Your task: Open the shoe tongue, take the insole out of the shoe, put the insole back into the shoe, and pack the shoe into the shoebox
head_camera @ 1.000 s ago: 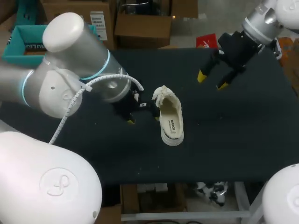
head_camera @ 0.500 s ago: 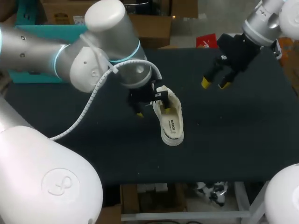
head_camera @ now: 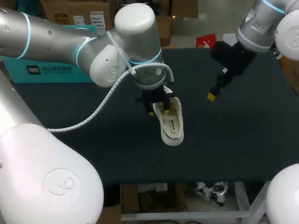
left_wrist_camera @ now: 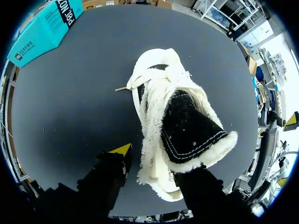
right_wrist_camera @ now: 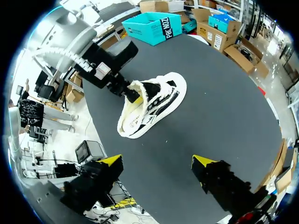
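Currently the dark table (head_camera: 243, 140) fills most of what I can see, and my left arm (head_camera: 93, 60) sweeps in from the far left to reach over its middle. My right arm (head_camera: 261, 28) comes in from the far right corner. The teal shoebox (left_wrist_camera: 39, 30) sits at the far-left edge of the table, well apart from everything else.

The white, fleece-lined shoe (head_camera: 172, 126) lies near the middle of the table with its length running far to near. Its laced end is on the far side, and the printed insole shows in the opening toward the near end.

My left tool (head_camera: 159, 111) hangs over the far part of the shoe with its fingers spread. One yellow tip sits just beside the shoe's left flank with a sliver of table between them, and the other finger's tip is dipped into the shoe's opening. My right tool (right_wrist_camera: 158, 161) hovers above the far-right part of the table, well apart from the shoe, its two yellow tips spread wide with only table between them.

The black tongue (left_wrist_camera: 187, 130), edged in fleece, stands up out of the shoe's opening.
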{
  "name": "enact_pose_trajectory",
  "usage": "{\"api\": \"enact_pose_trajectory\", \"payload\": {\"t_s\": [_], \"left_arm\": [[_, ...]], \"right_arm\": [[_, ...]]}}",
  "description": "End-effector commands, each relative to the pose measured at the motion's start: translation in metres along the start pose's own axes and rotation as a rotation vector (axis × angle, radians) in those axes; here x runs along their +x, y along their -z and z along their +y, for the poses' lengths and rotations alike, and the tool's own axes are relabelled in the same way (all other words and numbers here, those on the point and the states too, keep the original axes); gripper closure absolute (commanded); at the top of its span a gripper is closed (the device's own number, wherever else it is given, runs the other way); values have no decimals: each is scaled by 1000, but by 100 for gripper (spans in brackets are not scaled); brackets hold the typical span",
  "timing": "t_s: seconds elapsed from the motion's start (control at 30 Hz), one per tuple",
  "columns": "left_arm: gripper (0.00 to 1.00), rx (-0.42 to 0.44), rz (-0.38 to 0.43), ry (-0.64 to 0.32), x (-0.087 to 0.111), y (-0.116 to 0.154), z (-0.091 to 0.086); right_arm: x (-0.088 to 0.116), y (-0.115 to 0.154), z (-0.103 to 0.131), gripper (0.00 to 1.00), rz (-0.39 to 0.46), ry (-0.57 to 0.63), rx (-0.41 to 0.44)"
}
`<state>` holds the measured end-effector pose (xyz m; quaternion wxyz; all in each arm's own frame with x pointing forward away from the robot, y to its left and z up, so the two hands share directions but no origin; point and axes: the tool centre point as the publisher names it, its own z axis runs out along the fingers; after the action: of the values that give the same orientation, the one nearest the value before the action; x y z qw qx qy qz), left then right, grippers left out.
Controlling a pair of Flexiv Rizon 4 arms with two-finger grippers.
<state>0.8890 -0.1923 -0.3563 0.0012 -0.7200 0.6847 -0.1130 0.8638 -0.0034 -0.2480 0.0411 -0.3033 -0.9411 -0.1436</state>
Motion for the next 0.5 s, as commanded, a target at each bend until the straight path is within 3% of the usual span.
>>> {"api": "enact_pose_trajectory", "payload": {"t_s": [0.03, 0.27, 0.5], "left_arm": [[100, 18, -64, 3, 4, -1, 1], [100, 36, -58, -5, 0, 5, 1], [100, 83, 18, -89, -21, 20, 3]], "right_arm": [[12, 2, -7, 0, -167, 233, 52], [10, 5, -10, 0, -139, 279, 72], [10, 5, -10, 0, -139, 279, 72]]}}
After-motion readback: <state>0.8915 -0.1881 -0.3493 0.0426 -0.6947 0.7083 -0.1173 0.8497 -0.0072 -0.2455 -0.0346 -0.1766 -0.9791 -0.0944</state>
